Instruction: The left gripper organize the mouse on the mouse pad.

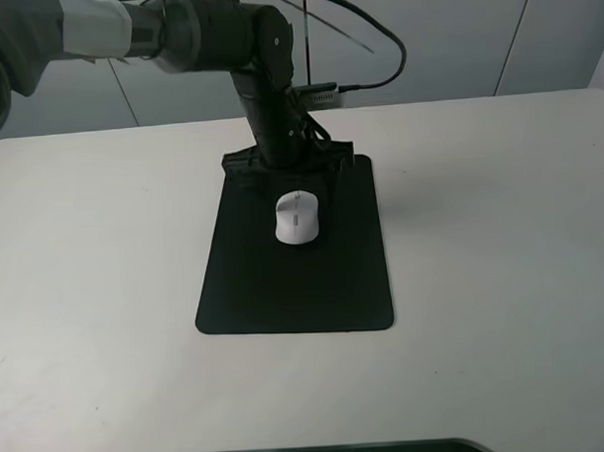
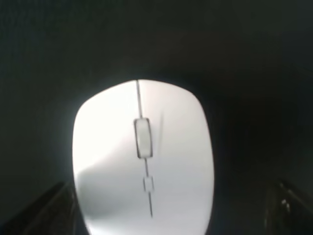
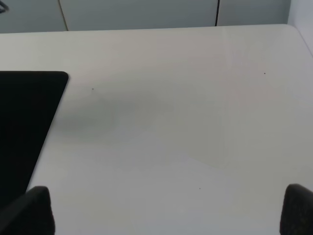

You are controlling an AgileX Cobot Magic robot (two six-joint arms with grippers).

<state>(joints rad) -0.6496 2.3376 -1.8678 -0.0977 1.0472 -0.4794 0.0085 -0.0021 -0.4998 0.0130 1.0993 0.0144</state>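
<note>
On the mouse pad (image 1: 285, 296), toward its 12 o'clock half: mouse (image 1: 297, 218), white, lying flat, lengthwise to the pad; left gripper (image 1: 290, 165) just above it, fingers (image 2: 46, 210) spread wide either side, gripping nothing; recommended handling: rise straight up, no sideways nudge.

Soft even light, blurry wrist close-up
</note>
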